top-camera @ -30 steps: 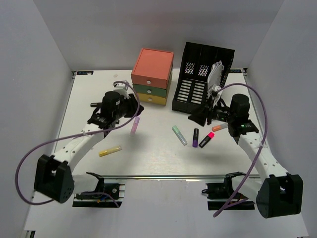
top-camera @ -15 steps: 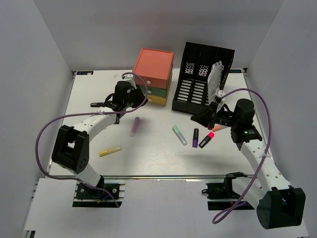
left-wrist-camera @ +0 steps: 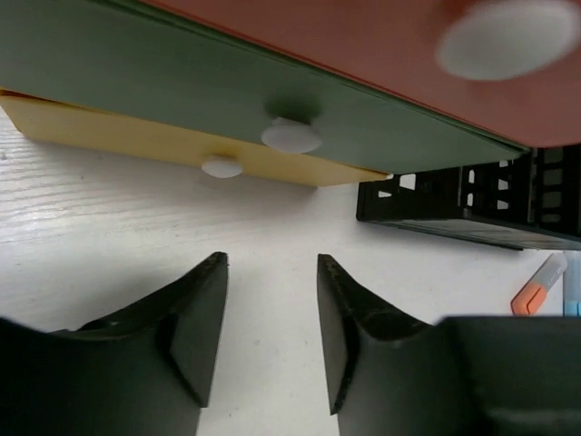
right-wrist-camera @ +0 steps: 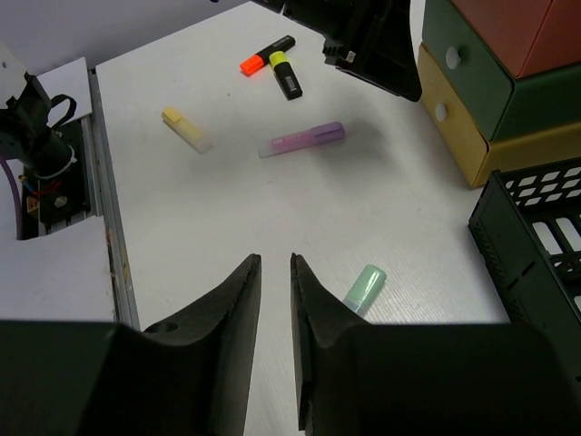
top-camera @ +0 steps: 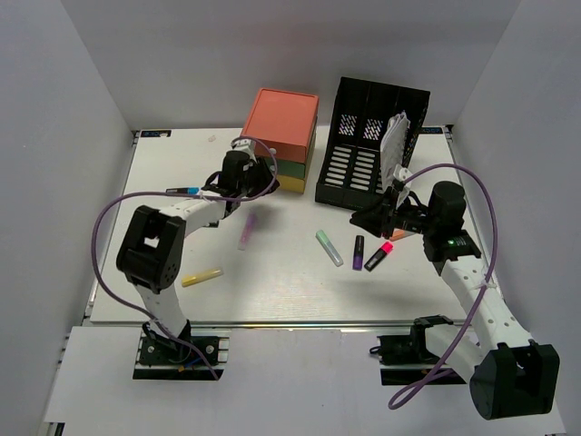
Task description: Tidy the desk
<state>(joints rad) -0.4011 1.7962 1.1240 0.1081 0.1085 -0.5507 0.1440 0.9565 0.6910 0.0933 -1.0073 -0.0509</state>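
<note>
Top view. The large white flat rectangular table (top-camera: 290,295) fills the scene, with a metal rail (top-camera: 300,322) along its near edge. At far centre stands a three-drawer box, orange over green over yellow (top-camera: 280,141). Just right of it is a black slotted plastic file rack (top-camera: 363,145) with a white crumpled item (top-camera: 396,150) in its right slot.

Left tool (top-camera: 261,174): reaches far, tips close to the front of the drawer box. Left wrist view shows a moderate gap between the fingers (left-wrist-camera: 195,318), nothing in it, bare table below. Ahead sit the green drawer's round white knob (left-wrist-camera: 290,134) and the yellow drawer's knob (left-wrist-camera: 221,166); the tool touches neither.

Right tool (top-camera: 359,216): hovers over the table on the near side of the file rack, pointing left. Right wrist view shows the fingers (right-wrist-camera: 231,336) narrow, only a thin slit between them, nothing held.

Loose on the table:
- purple highlighter (top-camera: 247,232), on the near side of the left tool
- yellow highlighter (top-camera: 201,276), nearer and further left
- mint-green highlighter (top-camera: 329,247), centre
- black-and-purple highlighter (top-camera: 359,252) and black highlighter with pink-red cap (top-camera: 379,256), side by side to the right of the mint-green one
- orange marker (top-camera: 399,234), partly hidden under the right arm
- two black-bodied highlighters, orange-capped (right-wrist-camera: 266,54) and yellow-capped (right-wrist-camera: 286,74), lying together near the left edge
</note>
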